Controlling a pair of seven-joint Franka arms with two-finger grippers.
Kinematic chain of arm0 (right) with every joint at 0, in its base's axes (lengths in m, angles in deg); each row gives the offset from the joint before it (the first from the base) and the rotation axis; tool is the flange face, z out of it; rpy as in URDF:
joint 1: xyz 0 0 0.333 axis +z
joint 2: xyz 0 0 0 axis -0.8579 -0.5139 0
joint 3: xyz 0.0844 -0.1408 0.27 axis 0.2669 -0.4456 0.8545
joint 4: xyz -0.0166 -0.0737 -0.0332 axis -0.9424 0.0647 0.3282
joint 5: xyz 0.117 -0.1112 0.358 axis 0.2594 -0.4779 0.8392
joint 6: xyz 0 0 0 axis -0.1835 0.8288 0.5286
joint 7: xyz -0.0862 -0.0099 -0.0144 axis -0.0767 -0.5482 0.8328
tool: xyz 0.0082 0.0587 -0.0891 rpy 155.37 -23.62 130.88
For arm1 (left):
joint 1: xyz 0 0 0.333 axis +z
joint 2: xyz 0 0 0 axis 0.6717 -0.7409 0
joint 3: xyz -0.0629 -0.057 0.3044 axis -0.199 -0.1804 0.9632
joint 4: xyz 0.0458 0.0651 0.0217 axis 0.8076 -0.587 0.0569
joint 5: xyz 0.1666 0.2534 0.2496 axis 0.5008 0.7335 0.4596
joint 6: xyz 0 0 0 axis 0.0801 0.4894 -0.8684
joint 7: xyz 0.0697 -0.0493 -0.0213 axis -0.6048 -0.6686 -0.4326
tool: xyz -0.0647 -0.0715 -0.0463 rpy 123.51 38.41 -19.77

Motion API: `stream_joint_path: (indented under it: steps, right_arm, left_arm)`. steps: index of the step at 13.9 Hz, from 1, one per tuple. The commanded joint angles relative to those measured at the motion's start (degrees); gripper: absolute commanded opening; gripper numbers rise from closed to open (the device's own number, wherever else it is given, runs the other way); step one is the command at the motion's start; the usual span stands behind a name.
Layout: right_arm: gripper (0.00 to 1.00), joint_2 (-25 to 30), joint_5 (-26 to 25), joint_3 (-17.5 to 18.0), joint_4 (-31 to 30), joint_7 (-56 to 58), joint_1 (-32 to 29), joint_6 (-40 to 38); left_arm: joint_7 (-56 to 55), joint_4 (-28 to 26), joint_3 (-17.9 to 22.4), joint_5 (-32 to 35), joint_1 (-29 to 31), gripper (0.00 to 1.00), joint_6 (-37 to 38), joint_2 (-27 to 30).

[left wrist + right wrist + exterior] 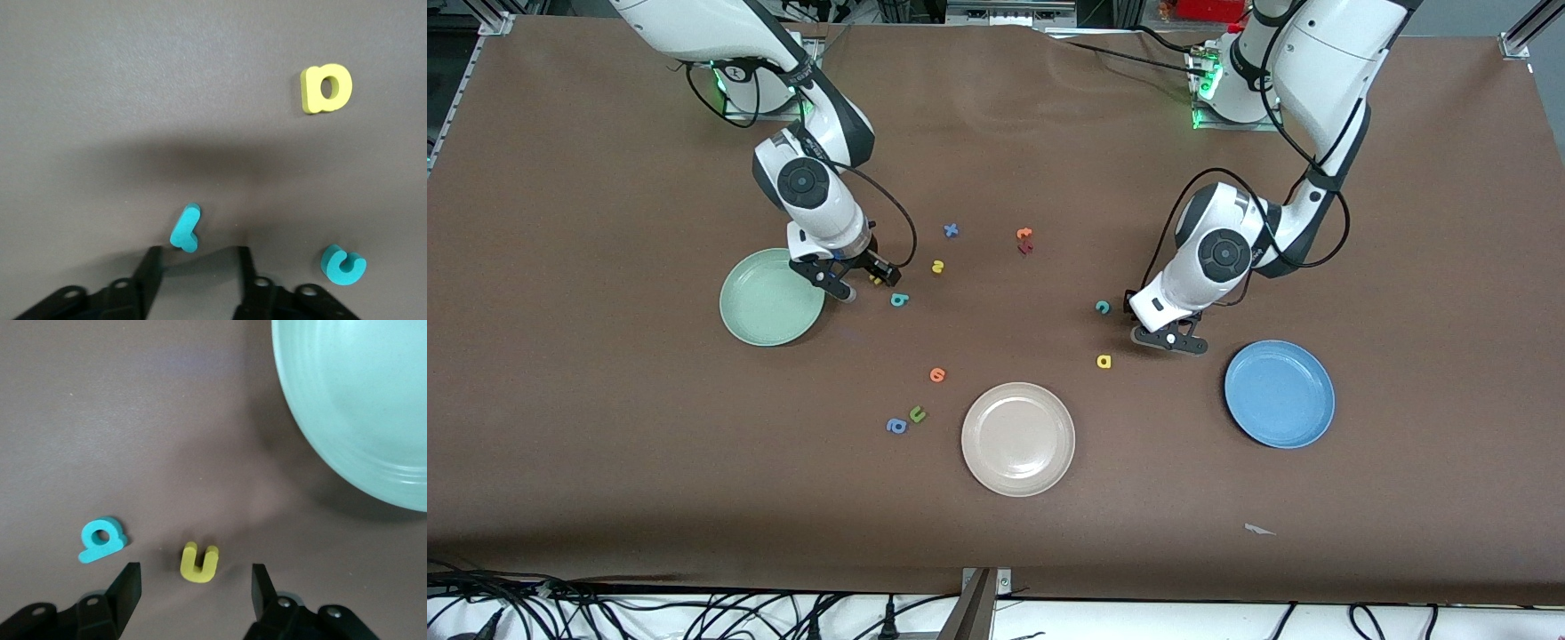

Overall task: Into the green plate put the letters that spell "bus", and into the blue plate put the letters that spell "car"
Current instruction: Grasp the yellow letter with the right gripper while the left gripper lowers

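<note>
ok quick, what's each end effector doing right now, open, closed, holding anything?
Left end effector: open, low over the table around the teal r, not gripping it.
Right end effector: open, low beside the green plate, straddling the yellow u, holding nothing.

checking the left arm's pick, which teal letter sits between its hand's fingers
The teal r, lying in the gap of the left hand. The teal c lies outside the fingers, and the yellow a is well clear.

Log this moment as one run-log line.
left pincer: open, at teal r | right pincer: open, at yellow u | green plate, blue plate: empty
</note>
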Motion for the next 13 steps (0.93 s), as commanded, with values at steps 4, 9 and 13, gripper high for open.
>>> stream_joint_path:
  steps: [4,9,13]
  right_arm:
    - [0.71,-1.94,-6.44,-0.74,0.99,-6.63,1.34,0.56]
    - [0.60,-2.37,-6.53,-0.74,1.16,-6.63,1.34,0.56]
    - [0.34,-3.26,-7.76,-0.74,1.60,-6.63,1.26,0.56]
  left_arm:
    - [-1.78,0.27,0.13,2.03,-0.25,0.36,-1.06,-0.42]
    - [-1.78,0.72,0.31,2.03,-0.16,0.30,-2.63,-1.21]
    - [-1.70,0.72,0.40,2.03,-0.16,0.28,-2.64,-1.21]
